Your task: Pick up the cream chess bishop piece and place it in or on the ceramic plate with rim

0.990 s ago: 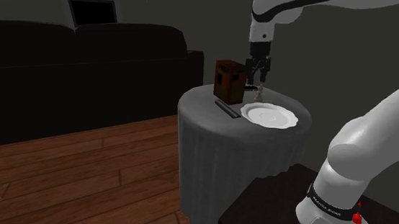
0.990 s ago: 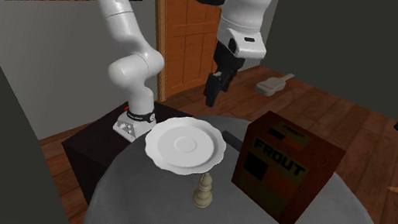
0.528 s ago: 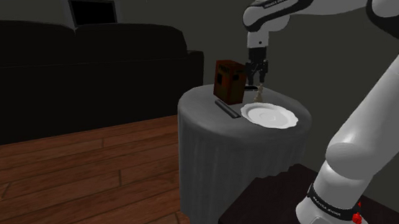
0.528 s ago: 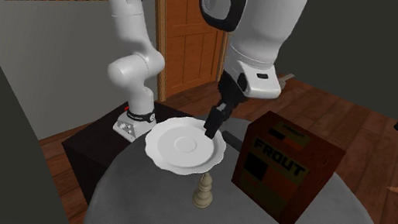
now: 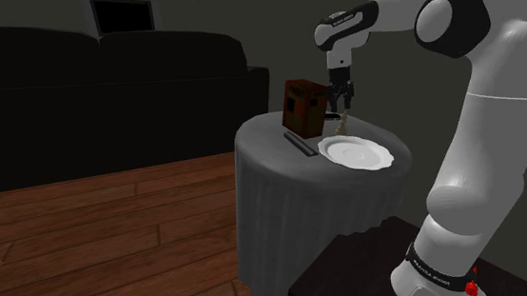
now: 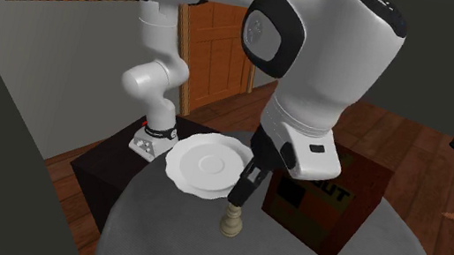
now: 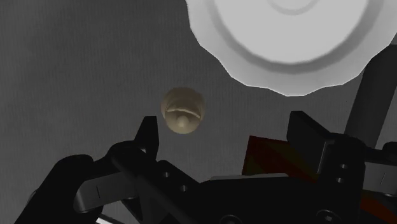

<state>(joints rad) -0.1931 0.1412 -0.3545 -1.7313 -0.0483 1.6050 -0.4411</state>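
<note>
The cream bishop (image 6: 232, 220) stands upright on the grey round table (image 6: 167, 239), between the white rimmed plate (image 6: 203, 165) and the brown box (image 6: 340, 218). My gripper (image 6: 240, 190) hangs open just above the bishop's head without touching it. In the wrist view the bishop (image 7: 183, 111) is seen from above, just ahead of one black finger (image 7: 147, 135) and off the gap's centre, with the plate (image 7: 292, 38) beyond it. In the shoulder view the gripper (image 5: 338, 102) is over the bishop (image 5: 343, 122), behind the plate (image 5: 354, 152).
The brown box (image 5: 303, 108) stands close beside the bishop, next to the gripper. A dark flat strip (image 5: 300, 144) lies near the table's edge in front of the box. A black sofa (image 5: 105, 96) fills the background, and the dark stand (image 6: 114, 166) sits beside the table.
The arm has swung over the table and the open gripper has come down from high beside the plate to just above the bishop. Bishop, plate and box have not moved.
</note>
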